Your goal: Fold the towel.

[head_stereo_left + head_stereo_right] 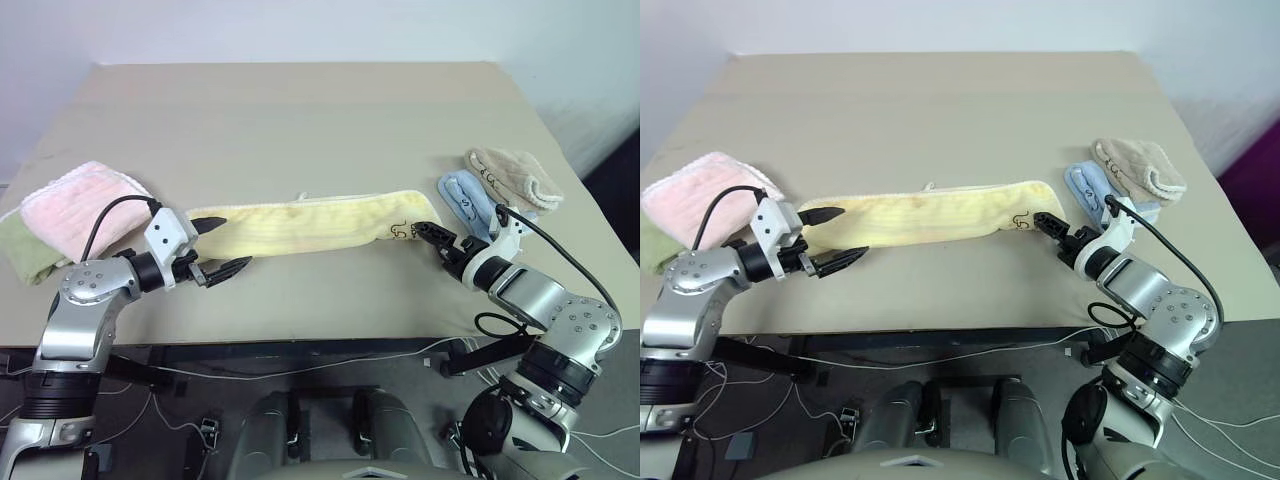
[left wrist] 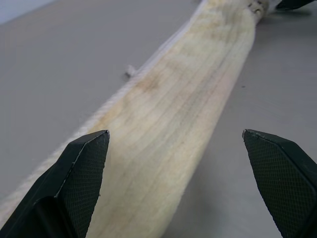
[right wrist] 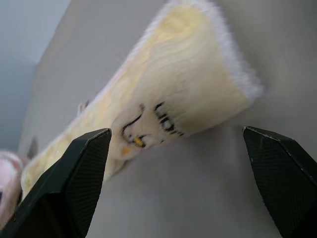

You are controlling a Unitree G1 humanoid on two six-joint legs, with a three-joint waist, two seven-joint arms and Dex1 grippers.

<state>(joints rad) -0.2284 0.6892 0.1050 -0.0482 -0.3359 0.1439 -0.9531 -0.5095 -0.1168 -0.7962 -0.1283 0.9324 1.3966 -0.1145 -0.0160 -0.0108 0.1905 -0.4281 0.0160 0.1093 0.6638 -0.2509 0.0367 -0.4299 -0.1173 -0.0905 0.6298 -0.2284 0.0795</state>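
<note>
Left claw point(image 1: 222, 248): fingers spread wide, empty, sitting right at the left end of the towel point(image 1: 310, 223), one finger on each side of the strip, so probably set up to pinch that end.
Right claw point(image 1: 433, 238): also spread wide and empty, just off the lettered end, aimed along the strip.
Towel: long yellow strip flat across the table point(image 1: 300, 120), between the two claws (already narrowed lengthwise, I'd guess), so an end-to-end fold looks like what's left.
Pink towel point(image 1: 85, 207): folded, parked at the left edge, out of the way.
Blue towel point(image 1: 465, 198) and beige towel point(image 1: 515, 175): folded together at the right, close to the right arm, so a sweep there might bump them.
</note>
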